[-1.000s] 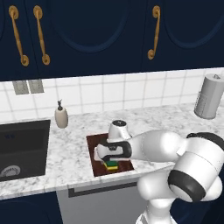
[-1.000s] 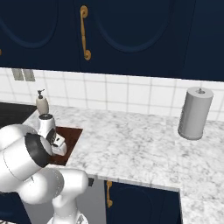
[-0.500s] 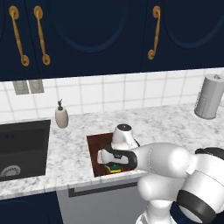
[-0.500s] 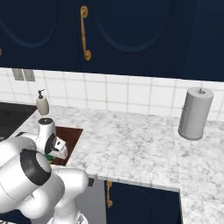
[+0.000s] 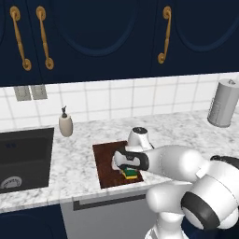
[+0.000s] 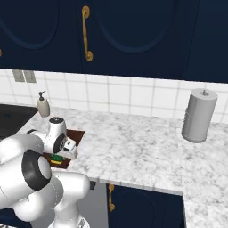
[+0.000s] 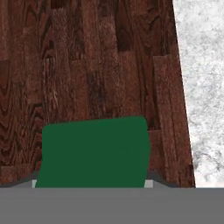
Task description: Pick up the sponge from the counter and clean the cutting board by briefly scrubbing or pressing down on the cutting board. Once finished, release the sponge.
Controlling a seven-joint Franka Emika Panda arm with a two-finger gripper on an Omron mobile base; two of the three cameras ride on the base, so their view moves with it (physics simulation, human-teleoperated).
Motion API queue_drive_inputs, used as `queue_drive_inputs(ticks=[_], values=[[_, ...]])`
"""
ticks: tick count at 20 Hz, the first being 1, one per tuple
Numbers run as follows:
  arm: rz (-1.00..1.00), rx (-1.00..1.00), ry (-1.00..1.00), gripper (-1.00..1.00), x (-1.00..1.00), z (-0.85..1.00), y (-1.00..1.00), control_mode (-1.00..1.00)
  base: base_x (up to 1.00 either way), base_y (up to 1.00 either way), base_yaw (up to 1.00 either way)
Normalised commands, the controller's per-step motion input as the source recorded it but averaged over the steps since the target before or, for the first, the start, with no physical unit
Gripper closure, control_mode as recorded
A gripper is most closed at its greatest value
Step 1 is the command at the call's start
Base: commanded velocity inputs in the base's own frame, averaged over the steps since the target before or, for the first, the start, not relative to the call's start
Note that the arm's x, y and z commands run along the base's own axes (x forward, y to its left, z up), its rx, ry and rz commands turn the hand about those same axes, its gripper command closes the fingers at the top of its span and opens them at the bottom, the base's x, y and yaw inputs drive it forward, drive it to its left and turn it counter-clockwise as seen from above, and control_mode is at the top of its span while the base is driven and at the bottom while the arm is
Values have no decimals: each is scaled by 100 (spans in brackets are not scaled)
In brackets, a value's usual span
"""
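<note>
We saw the hand (image 5: 131, 170) low over the cutting board (image 5: 106, 161), its fingers closed on the sponge (image 5: 131, 174), which was pressed against the board's front right part. In the hand view, the sponge's green top (image 7: 94, 153) lay on the dark wood grain (image 7: 87, 65), with the marble counter (image 7: 201, 87) along the board's edge.

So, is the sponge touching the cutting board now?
Touching. In the left base view the sponge lies flat on the cutting board with no gap under its yellow base; the hand view shows its green top against the wood.
</note>
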Motion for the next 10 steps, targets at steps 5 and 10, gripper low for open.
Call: queue_drive_inputs(ticks=[5, 10], values=[[0, -5, -1, 100, 11, -39, -28, -100, 0, 0, 0], [0, -2, -8, 100, 27, -43, 0, -100, 0, 0, 0]])
